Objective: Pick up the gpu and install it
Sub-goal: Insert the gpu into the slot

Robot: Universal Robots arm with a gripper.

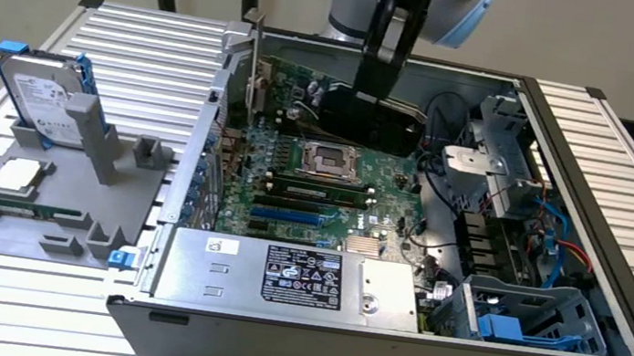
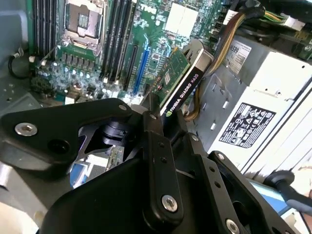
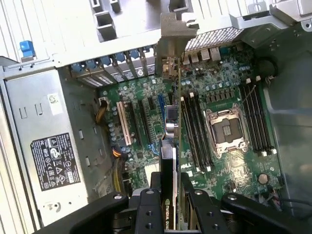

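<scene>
The gpu [image 1: 362, 118] stands on edge inside the open computer case, over the green motherboard [image 1: 290, 195], with its black cooler facing the case's near side. Its silver end bracket [image 3: 173, 34] lies against the case's rear slot wall. My gripper [image 1: 381, 69] comes down from above and is shut on the card's upper edge. In the first wrist view the fingers [image 3: 155, 196] clamp both faces of the gpu [image 3: 170, 146]. The second wrist view shows the gpu [image 2: 184, 90] running out from the gripper [image 2: 163, 127] above the expansion slots. Whether its connector sits in a slot is hidden.
A silver power supply [image 1: 286, 275] fills the case's near side. The open CPU socket [image 1: 326, 156] and memory slots lie beside the card. Cables and a blue drive cage [image 1: 506, 325] crowd the exterior view's right. Outside, a grey fixture [image 1: 57, 199] holds a blue-framed hard drive [image 1: 43, 96].
</scene>
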